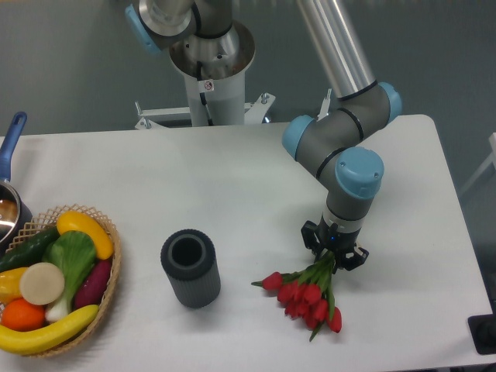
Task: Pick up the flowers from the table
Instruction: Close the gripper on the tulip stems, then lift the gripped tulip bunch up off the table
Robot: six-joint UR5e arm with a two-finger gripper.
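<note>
The flowers (304,295) are a bunch of red tulip buds with green stems, lying on the white table (248,186) at the front right. The buds point toward the front edge and the stems run up into my gripper (335,260). My gripper points straight down over the stem end and its fingers sit on either side of the stems, closed around them. The stem ends are hidden under the gripper. The buds still appear to rest on the tabletop.
A dark grey ribbed cylinder vase (190,268) stands upright left of the flowers. A wicker basket (108,291) of fruit and vegetables sits at the front left. A pot with a blue handle (9,147) is at the left edge. The arm's base (208,62) stands behind the table.
</note>
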